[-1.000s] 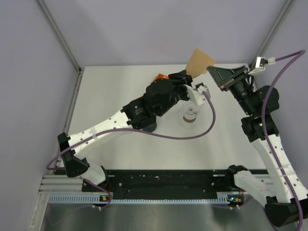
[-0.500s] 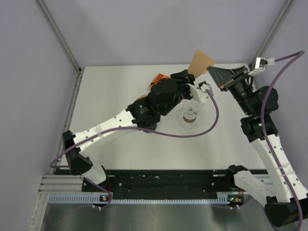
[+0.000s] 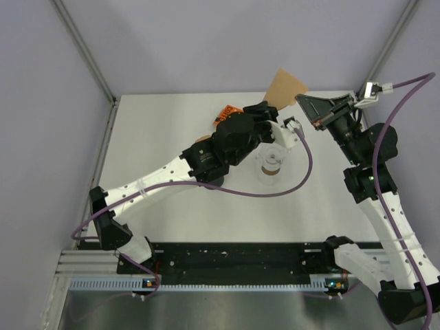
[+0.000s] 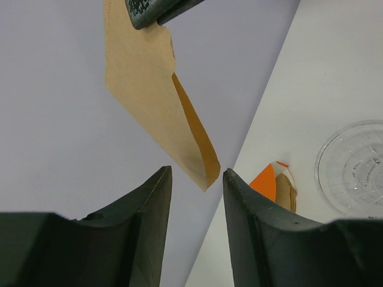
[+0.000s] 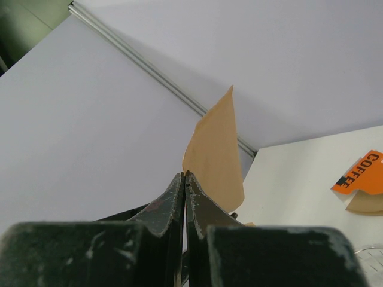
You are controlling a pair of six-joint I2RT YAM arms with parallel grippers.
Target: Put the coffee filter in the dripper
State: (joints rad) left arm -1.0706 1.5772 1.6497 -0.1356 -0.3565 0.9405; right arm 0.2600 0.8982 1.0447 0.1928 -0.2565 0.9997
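From above, the right claw [image 3: 301, 101] is up just short of the far edge of the white worktop [image 3: 158, 137], its jaws pinched together on the near corner of the brown coffee filter [image 3: 286, 87]. The filter is in the air, clear of the surface. Just to its left is the left claw [image 3: 270, 110], pointing at the filter's lower edge. The clear glass dripper [image 3: 271, 163] stands on the worktop, nearer than both claws and partly under the left arm. An orange packet [image 3: 225, 111] lies to the far left of it.

Through the left wrist camera, the left claw's jaws are apart. The filter's lower tip hangs in the gap between them, and I cannot see it touching either side. The filter's seam gapes a little. The right claw's dark tip grips it at the top. The dripper's rim shows at the right, and the orange packet is beside it.

Through the right wrist camera, the two fingers are pressed flat together with the filter rising just beyond their tips. The packet, printed COFFEE, lies at the right edge.
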